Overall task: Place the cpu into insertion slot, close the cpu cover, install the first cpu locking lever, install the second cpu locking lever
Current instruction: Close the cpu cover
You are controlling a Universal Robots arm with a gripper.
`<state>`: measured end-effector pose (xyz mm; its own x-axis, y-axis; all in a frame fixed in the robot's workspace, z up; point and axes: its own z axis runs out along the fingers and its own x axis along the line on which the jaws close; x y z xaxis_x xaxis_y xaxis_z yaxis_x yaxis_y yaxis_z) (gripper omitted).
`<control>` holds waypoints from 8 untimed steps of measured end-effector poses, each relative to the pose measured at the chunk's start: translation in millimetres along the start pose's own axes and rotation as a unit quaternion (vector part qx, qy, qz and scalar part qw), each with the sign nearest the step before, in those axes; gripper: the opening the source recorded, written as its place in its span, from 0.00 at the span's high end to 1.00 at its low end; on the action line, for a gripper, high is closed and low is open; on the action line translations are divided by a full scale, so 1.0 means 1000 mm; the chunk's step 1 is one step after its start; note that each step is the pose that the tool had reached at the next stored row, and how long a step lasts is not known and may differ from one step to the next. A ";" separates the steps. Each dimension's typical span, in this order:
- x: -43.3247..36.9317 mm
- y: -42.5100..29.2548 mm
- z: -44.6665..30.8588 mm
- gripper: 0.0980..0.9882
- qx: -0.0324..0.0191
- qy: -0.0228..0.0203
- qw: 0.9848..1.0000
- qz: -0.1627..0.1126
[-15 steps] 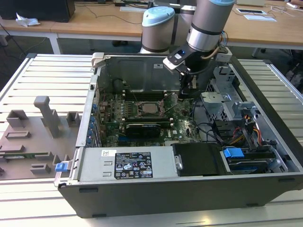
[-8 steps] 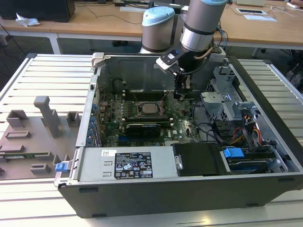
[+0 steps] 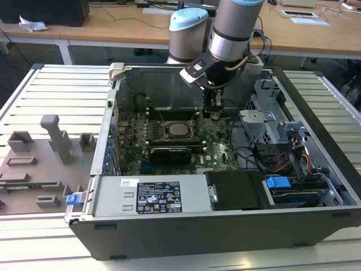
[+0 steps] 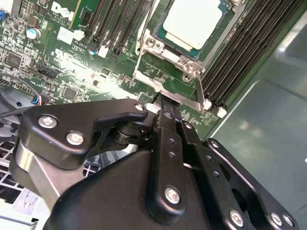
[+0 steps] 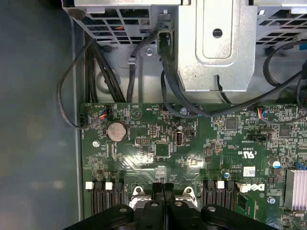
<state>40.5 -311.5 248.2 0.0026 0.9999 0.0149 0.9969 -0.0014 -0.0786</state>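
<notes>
The case (image 3: 158, 84) stands open above the socket (image 3: 176, 131). The gripper (image 4: 163, 98), fingers pressed together, is down at the socket's edge, with memory slots (image 4: 249, 48) flanking both sides. The metal drive cage (image 5: 216, 48) and black cables (image 5: 98, 67) crowd close beyond.

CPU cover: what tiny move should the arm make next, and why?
Probably a slow, slight push sideways toward the socket. In the second wrist view the cpu already lies seated with the cpu cover still raised. The gripper, its fingers shut, has its tip at the cover's near edge, so the raised cover seems to be what needs closing.
</notes>
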 end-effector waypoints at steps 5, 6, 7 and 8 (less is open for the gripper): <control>0.0000 -0.0080 0.0007 0.99 0.000 0.000 1.000 0.000; 0.0000 -0.0103 0.0009 0.99 0.000 0.000 1.000 0.000; -0.0001 -0.0119 0.0010 0.99 0.000 0.000 1.000 0.000; -0.0001 -0.0136 0.0011 0.99 0.000 0.000 1.000 0.000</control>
<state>26.9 -311.6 248.2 0.0027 0.9999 0.0149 0.9969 -0.0015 -0.0784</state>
